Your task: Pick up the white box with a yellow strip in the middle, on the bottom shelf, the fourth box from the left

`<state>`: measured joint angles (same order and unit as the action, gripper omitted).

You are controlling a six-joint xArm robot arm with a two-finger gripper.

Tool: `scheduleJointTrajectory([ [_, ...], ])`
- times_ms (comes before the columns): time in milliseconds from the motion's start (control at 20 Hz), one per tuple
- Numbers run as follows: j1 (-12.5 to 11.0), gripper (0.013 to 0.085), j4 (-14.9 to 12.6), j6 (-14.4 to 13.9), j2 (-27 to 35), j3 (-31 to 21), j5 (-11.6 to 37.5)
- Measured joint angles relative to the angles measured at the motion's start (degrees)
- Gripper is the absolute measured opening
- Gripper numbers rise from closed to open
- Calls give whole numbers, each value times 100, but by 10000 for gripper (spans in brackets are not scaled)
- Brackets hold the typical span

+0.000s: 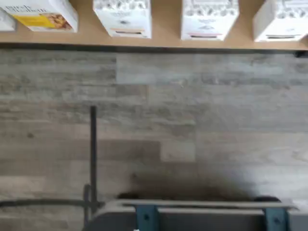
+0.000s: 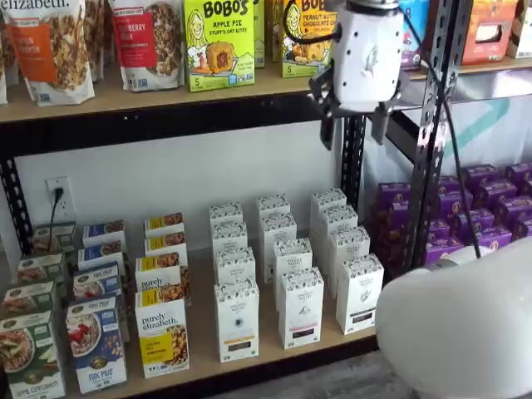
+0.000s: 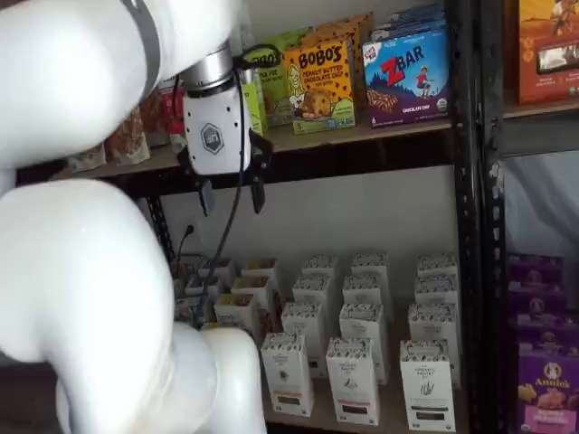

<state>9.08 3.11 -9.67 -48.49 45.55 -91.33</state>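
The white box with a yellow strip across its middle (image 2: 162, 337) stands upright at the front of the bottom shelf (image 2: 274, 353), with like boxes in a row behind it. It also shows in the wrist view (image 1: 42, 14), at the shelf's front edge. My gripper (image 2: 355, 126) hangs high, level with the upper shelf's edge, far above the box and to its right. A plain gap shows between its two black fingers, and it holds nothing. It also shows in a shelf view (image 3: 232, 195). My arm hides the front of the box's row there.
Rows of tall white boxes (image 2: 237, 320) stand right of the target, and blue boxes (image 2: 96, 341) stand to its left. Purple boxes (image 2: 482, 208) fill the neighbouring rack past a black upright (image 2: 436, 125). My white arm (image 3: 90, 271) fills much of one shelf view. Wood floor (image 1: 154, 120) lies below.
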Motion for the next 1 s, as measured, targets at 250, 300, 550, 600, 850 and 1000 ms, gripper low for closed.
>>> scheduleJointTrajectory([
  [250,128,850,226,-85,358,-341,619],
  [300,154,850,249,-104,445,-381,703],
  [550,402,850,227,-302,909,-625,1253],
  [600,472,850,197,-368,1013,-682,1388],
  [850,823,850,11,-722,1359,-975,2078],
  [1000,1053,850,-25,-943,1626,-1118,2474],
])
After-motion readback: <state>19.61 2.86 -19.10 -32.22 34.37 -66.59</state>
